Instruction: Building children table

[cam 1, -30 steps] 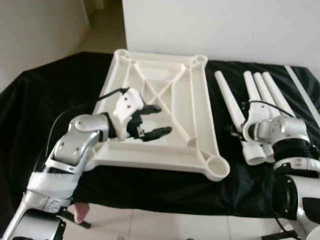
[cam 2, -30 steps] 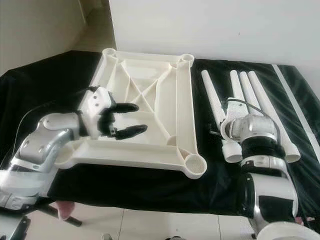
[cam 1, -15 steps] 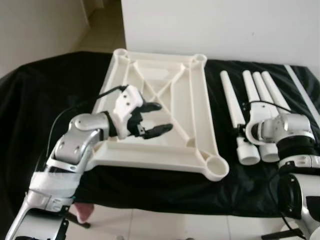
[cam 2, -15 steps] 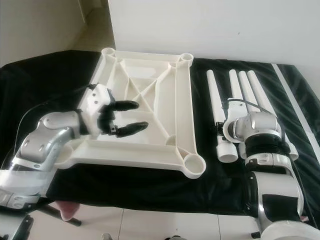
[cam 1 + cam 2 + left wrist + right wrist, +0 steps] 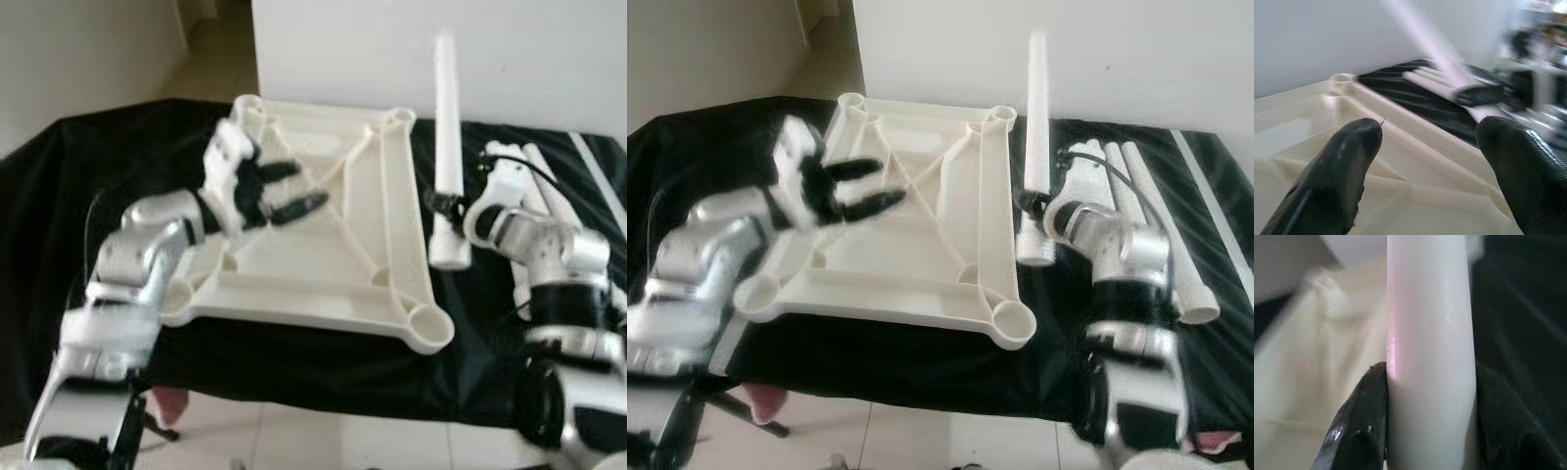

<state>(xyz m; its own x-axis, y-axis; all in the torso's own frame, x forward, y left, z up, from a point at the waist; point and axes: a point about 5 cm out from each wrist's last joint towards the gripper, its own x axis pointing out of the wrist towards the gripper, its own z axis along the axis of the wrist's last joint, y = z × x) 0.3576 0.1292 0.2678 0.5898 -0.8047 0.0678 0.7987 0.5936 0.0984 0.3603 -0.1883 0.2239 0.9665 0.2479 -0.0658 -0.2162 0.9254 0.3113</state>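
While right gripper [image 5: 438, 203] clamps upright leg [image 5: 447, 127] beside tabletop [image 5: 323, 245], left gripper [image 5: 284, 188] spread, spare legs [image 5: 1151, 225] behind

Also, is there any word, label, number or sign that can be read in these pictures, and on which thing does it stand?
None can be read. The white table top, the lifted leg in the right gripper, the legs on the black cloth and the left gripper show no text.
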